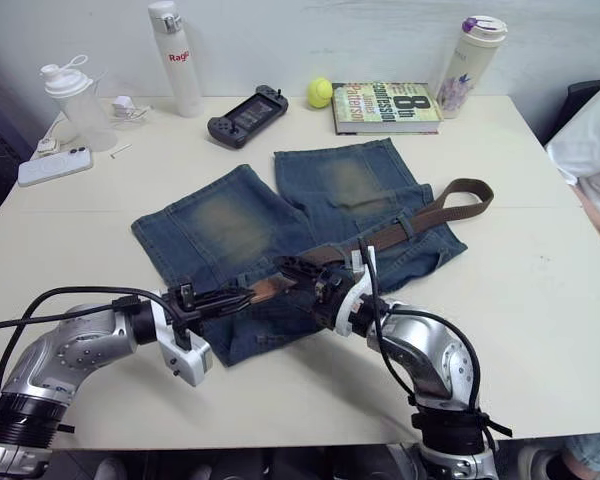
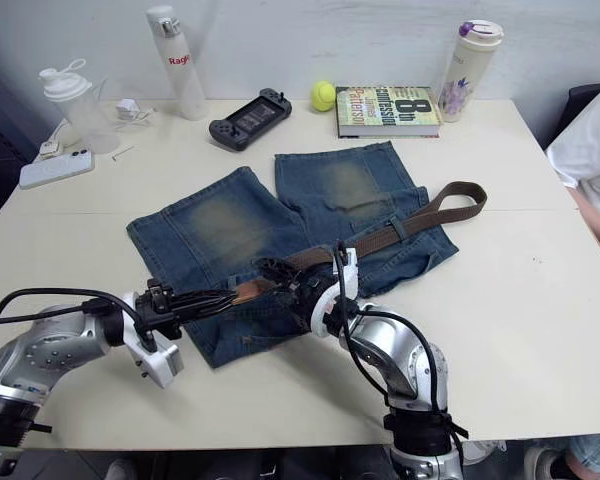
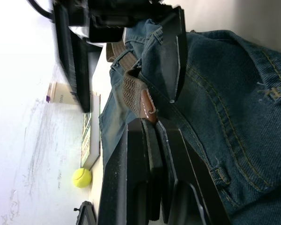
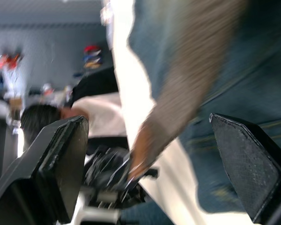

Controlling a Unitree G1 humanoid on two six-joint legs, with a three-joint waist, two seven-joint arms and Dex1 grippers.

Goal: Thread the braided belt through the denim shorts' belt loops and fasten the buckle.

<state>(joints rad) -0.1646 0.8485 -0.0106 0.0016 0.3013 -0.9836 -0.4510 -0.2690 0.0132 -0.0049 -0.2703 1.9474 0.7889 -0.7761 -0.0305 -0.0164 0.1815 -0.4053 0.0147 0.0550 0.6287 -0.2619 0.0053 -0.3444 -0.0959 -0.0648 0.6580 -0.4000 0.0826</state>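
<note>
The shorts' (image 1: 230, 230) waistband lies only partly hidden under the grippers, and a belt loop can be made out past the right one, with the belt through it (the belt's (image 1: 420, 215) buckle is nowhere clear).

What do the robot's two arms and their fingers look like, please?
Both arms have rounded silver metal shells with black joint rings and loose black cables looping alongside. A white bracket sits at each wrist. The left gripper and right gripper each end in two flat black fingers with a textured face.
</note>
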